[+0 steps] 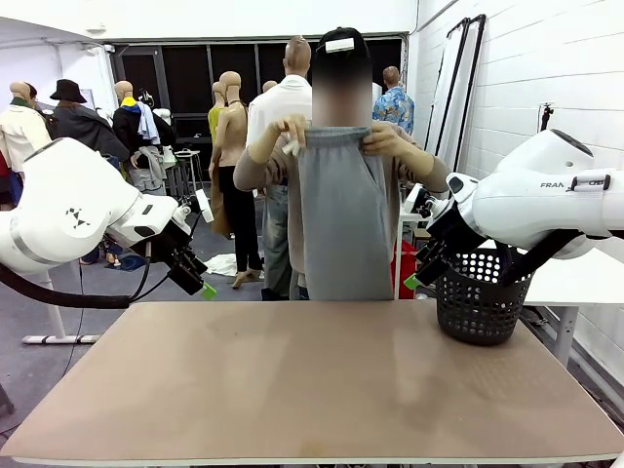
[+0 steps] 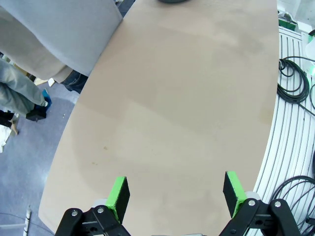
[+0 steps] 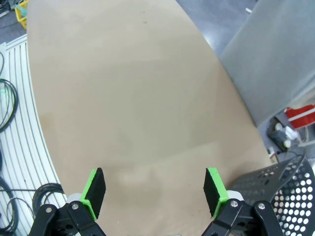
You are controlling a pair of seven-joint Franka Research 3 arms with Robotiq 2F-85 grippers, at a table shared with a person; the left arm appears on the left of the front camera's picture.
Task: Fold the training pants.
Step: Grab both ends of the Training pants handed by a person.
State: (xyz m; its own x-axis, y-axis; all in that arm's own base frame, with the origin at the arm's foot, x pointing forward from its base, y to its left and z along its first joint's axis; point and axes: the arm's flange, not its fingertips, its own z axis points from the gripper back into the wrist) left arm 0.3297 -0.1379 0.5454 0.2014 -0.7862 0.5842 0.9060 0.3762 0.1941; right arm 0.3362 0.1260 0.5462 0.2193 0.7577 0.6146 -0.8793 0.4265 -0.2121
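Note:
A person at the far side holds up the light grey training pants [image 1: 345, 214] by the waistband with both hands, so they hang down past the table's far edge. The hanging grey cloth also shows as training pants [image 2: 69, 29] and training pants [image 3: 278, 64] in the wrist views. My left gripper [image 1: 200, 283] hovers above the table's far left, and its own view shows the left gripper [image 2: 176, 195] open with nothing between the green pads. My right gripper [image 1: 417, 276] hovers at the far right beside the basket; seen from its wrist, the right gripper [image 3: 156, 191] is open and holds nothing.
A black perforated basket [image 1: 480, 296] stands at the table's far right, basket [image 3: 290, 189] close to my right gripper. The brown tabletop [image 1: 312, 380] spreads bare in front of both arms. Cables [image 2: 295, 83] lie on the floor off the table's edge.

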